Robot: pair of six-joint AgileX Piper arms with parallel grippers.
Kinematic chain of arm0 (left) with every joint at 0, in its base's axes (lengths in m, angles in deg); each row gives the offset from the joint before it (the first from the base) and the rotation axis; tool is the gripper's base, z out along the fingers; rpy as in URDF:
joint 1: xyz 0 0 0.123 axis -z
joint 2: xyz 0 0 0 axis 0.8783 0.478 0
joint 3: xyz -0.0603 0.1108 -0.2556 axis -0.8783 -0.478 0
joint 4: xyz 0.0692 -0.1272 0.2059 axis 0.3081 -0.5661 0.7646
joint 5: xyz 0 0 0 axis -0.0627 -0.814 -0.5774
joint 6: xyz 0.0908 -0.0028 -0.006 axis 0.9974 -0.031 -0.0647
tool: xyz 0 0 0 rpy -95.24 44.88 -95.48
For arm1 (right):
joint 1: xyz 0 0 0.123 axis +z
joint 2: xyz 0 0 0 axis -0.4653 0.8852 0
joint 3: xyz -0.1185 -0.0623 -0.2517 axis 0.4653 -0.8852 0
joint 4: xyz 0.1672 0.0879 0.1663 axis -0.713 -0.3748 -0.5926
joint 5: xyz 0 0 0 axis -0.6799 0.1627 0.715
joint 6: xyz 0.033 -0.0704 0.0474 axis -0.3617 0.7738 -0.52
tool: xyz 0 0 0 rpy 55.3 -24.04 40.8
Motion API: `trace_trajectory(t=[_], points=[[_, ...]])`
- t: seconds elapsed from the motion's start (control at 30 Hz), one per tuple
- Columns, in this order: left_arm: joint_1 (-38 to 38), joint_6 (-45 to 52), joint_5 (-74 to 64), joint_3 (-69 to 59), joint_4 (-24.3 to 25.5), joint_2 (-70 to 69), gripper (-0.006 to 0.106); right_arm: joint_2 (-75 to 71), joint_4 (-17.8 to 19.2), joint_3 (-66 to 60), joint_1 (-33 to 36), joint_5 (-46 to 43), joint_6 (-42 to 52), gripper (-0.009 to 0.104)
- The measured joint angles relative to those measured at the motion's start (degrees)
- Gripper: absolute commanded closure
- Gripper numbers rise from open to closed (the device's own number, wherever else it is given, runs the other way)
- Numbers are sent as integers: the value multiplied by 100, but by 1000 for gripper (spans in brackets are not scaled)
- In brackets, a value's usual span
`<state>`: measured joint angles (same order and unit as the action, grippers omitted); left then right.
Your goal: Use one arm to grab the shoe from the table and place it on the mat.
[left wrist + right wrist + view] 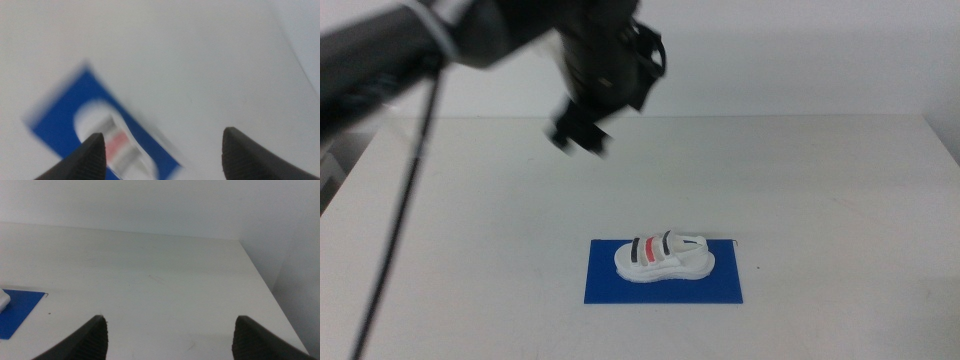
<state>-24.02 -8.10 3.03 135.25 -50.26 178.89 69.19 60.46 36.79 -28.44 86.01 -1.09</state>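
The white sandal with dark blue and red straps lies on the dark blue mat near the front middle of the white table. The left arm reaches in from the left, and its gripper hangs high above the table, behind and left of the mat, open and empty. The left wrist view shows its jaws spread wide above the blurred mat and shoe. The right gripper is open and empty; it is out of the middle view and sees a corner of the mat.
A thick black cable hangs from the left arm down across the table's left side. The table's right edge shows in the right wrist view. A white wall stands behind the table.
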Motion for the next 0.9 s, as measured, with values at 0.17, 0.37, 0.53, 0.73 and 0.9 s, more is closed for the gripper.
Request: trace_trajectory(t=[0.17,0.37,0.53,0.73,0.9], points=[[0,3458,-29,0,777,-460,24,0,0,0,0,0,0,31],[0,7027,-48,0,1296,-807,24,0,0,0,0,0,0,31],[-238,7502,-29,-377,1446,-1345,24,0,0,0,0,0,0,31],[-883,7304,1025,-2331,1421,-3191,24,0,0,0,0,0,0,31],[-1975,7210,2754,-4218,1036,-4935,24,0,0,0,0,0,0,31]])
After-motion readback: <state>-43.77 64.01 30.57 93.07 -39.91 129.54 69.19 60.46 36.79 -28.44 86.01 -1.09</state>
